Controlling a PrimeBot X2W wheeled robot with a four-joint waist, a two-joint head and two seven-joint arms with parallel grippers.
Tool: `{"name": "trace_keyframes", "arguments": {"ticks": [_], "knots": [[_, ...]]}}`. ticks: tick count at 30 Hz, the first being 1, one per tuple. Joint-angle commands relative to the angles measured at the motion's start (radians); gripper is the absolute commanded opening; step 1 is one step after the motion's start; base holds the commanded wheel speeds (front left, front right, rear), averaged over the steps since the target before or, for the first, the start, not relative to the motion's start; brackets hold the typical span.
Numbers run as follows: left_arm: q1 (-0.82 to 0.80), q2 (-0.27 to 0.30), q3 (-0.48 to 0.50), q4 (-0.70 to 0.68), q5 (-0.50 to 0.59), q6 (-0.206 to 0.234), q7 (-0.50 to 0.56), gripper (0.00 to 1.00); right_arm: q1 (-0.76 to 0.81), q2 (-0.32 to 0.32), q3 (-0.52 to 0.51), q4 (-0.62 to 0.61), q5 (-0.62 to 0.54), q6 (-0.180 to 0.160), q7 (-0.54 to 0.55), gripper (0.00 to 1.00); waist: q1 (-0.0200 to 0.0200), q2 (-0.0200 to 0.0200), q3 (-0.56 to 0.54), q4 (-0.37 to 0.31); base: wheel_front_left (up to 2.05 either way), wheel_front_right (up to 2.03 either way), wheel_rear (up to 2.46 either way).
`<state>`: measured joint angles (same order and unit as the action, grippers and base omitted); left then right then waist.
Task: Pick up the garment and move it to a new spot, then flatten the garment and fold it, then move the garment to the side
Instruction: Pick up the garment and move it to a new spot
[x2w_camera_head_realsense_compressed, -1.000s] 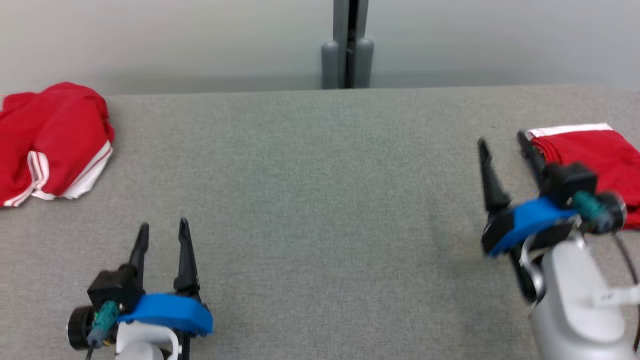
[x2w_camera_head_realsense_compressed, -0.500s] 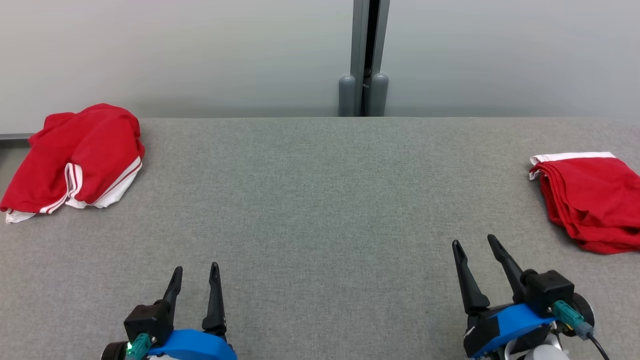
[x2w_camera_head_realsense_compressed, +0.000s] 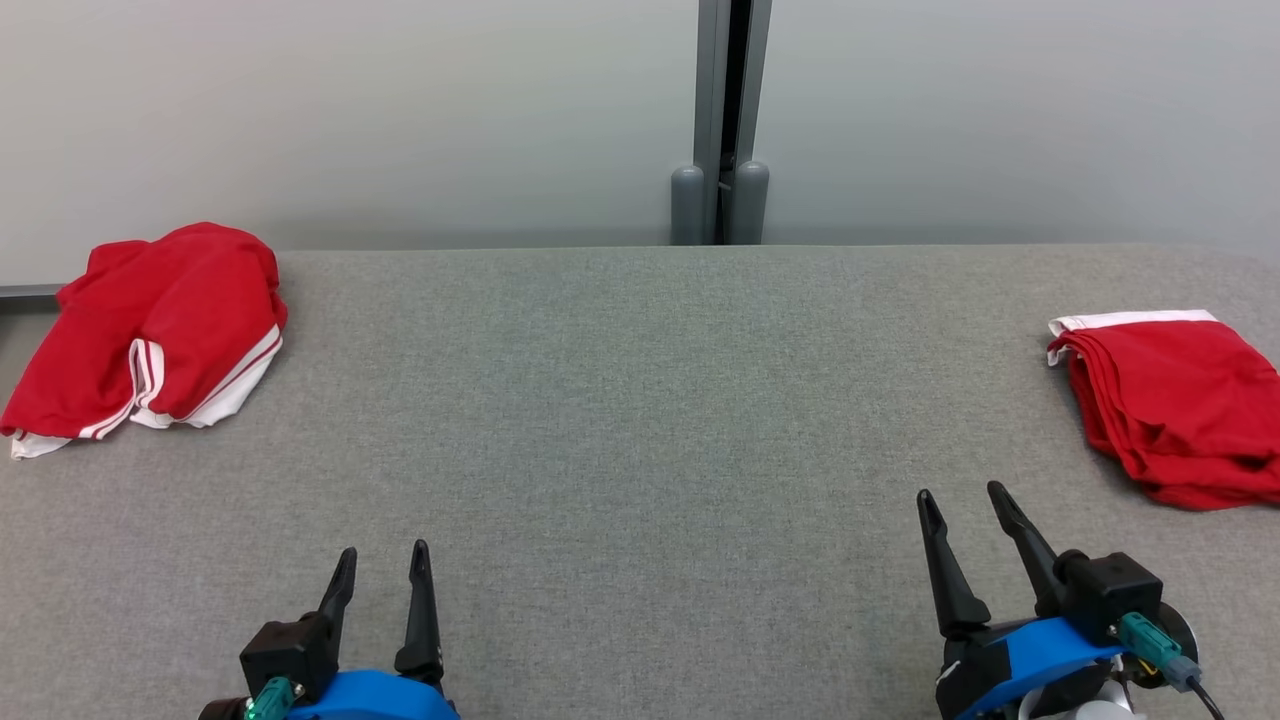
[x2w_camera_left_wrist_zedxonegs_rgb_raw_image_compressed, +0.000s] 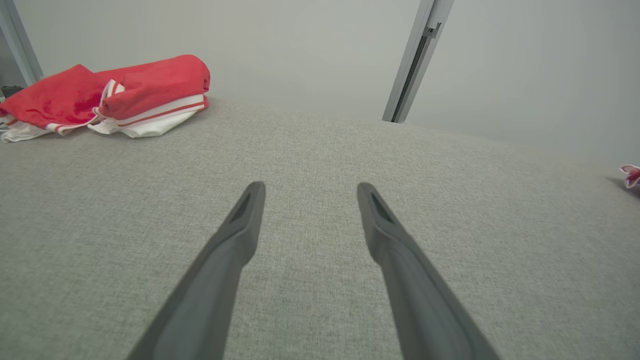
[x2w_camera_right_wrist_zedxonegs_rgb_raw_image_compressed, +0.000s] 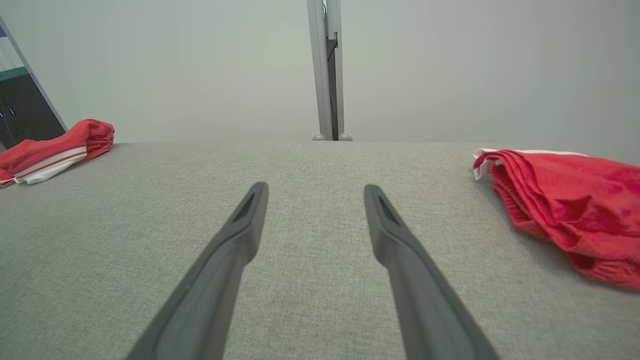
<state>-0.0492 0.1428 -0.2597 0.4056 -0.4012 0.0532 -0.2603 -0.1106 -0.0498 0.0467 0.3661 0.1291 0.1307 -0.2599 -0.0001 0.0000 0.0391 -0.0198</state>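
Head view; grey cloth-covered table (x2w_camera_head_realsense_compressed: 640, 400) against a pale wall, grey post (x2w_camera_head_realsense_compressed: 720, 120) behind the far edge at its middle.

Folded garment (x2w_camera_head_realsense_compressed: 1170, 410): red, white band along its far side; lies at the right edge of the table, nearer the far side than the near, partly cut off by the picture's edge; nothing touches it.

Crumpled garment (x2w_camera_head_realsense_compressed: 150, 335): red with white stripes and hem; heaped at the far-left corner.

Right gripper (x2w_camera_head_realsense_compressed: 961, 494): low over the near edge toward the right corner; fingers apart, nothing between them; well apart from the folded garment. A second ago it stood far up the table, blurred, one finger right at that garment's left side; since then it has drawn back to the near edge; over the last half second, barely any change.

Left gripper (x2w_camera_head_realsense_compressed: 383, 550): over the near edge toward the left corner; fingers apart and empty, as in both earlier pictures; bare cloth ahead of it in the left wrist view.

The whole scene has shifted in the picture since a second ago (post, far edge and both garments alike); that is the camera's move, and neither garment has changed its place on the table.
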Motion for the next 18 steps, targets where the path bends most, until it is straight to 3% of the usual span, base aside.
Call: {"name": "trace_keyframes", "arguments": {"ticks": [1,18], "knots": [[0.003,0.001,0.007,0.000,-0.001,0.000,-0.005,1.00,0.013,-0.002,-0.004,0.001,0.006,0.000,-0.006,1.00,0.0001,0.0000,0.000,0.000,0.00,0.00,0.00],[0.005,0.000,0.005,-0.007,0.004,-0.001,-0.006,1.00,0.025,-0.001,-0.017,0.003,-0.007,0.000,-0.007,1.00,0.0001,0.0000,-0.010,0.031,0.00,0.00,0.00]]}}
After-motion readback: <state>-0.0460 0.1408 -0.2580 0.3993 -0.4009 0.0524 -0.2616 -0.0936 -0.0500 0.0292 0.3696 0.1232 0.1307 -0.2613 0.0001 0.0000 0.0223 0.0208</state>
